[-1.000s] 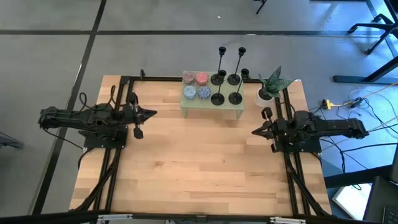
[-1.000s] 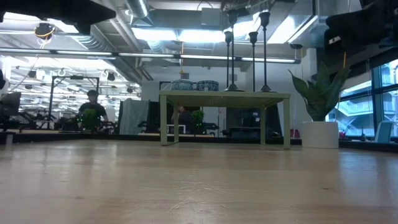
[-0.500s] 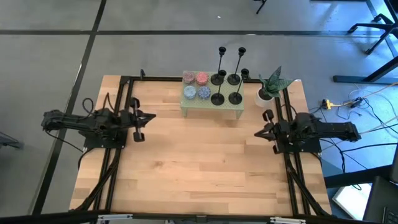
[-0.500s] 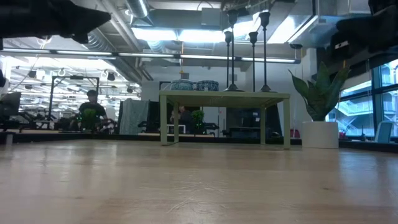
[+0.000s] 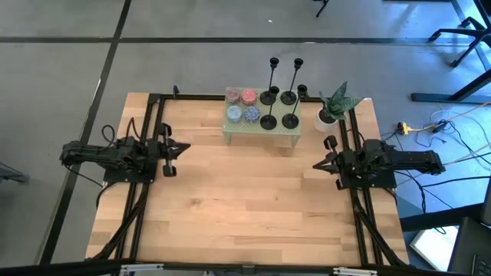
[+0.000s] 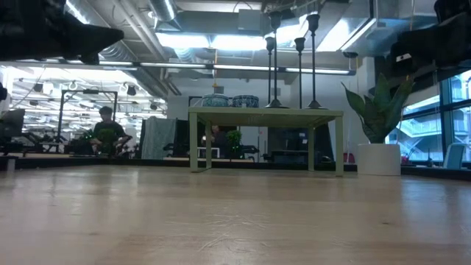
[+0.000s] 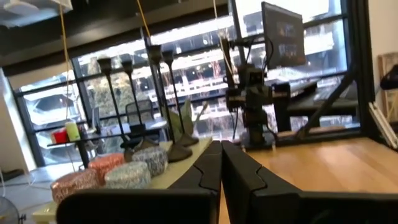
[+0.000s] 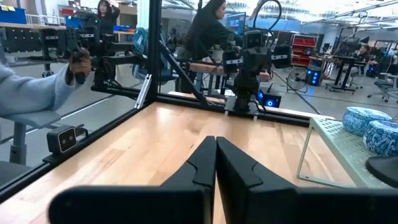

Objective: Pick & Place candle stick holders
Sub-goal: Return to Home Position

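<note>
Four black candle stick holders (image 5: 278,107) stand on their round bases on a small pale green stand (image 5: 261,127) at the table's far middle; all about the same height. They also show in the low view (image 6: 294,66) and the left wrist view (image 7: 149,99). My left gripper (image 5: 187,146) hovers shut at the table's left side. My right gripper (image 5: 315,163) hovers shut at the right side. Both are empty and far from the holders.
Several pink and blue speckled discs (image 5: 240,106) lie on the stand's left half. A potted plant (image 5: 331,110) stands right of the stand. Black frame rails (image 5: 146,199) run along the table's left and right sides. The wood table (image 5: 245,207) spreads between the arms.
My left arm has come down a little. My right arm has drawn back a little toward the right edge. The holders have stayed in place.
</note>
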{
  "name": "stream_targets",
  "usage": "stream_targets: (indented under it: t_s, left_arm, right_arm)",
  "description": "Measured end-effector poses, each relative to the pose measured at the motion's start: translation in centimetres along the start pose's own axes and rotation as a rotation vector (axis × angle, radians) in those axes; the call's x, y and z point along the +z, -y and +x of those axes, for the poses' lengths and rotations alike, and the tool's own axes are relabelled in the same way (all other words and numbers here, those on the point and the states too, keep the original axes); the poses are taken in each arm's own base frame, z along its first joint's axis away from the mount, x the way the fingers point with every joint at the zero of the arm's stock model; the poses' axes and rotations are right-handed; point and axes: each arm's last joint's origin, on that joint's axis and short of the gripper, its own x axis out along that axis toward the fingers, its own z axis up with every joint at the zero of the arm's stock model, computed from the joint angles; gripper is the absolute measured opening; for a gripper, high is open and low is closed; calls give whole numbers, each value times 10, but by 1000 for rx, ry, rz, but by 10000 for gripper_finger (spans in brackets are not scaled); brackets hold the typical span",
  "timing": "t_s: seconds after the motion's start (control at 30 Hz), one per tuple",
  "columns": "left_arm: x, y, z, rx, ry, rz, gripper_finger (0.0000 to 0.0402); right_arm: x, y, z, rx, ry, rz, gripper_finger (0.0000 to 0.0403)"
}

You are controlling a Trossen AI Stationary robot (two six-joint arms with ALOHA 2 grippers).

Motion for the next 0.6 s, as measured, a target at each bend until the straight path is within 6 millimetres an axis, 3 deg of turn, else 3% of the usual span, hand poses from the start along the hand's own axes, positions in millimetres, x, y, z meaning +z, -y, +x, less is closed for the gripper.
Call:
stream_targets:
  t_s: [0.33, 0.6]
  left_arm:
    - [-3, 0, 0, 0, -29, -1, 5]
    - [-9, -2, -1, 98, -108, 18, 2]
  right_arm:
    - [0, 0, 0, -1, 3, 22, 16]
    - [1, 0, 0, -1, 14, 32, 16]
